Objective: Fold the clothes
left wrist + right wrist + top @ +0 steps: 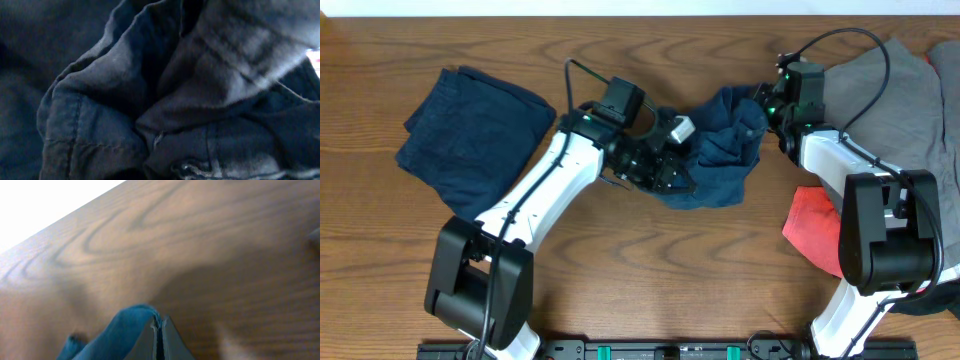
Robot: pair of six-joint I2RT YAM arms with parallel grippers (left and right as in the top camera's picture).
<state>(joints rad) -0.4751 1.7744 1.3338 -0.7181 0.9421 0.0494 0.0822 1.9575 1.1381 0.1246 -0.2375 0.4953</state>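
Observation:
A crumpled dark blue garment (720, 150) is held up bunched over the table's middle. My left gripper (665, 172) is pressed into its left side. The left wrist view is filled with its dark folds and seams (150, 100), and the fingers are hidden there. My right gripper (767, 103) is at the garment's upper right corner. In the right wrist view the fingers (159, 330) are shut on a blue edge of the cloth (115, 335), held above the wooden table.
A dark blue garment (470, 125) lies flat at the left. A grey garment (890, 100) lies at the back right, under the right arm. A red cloth (815, 230) lies at the front right. Bare wood (670, 270) shows in front.

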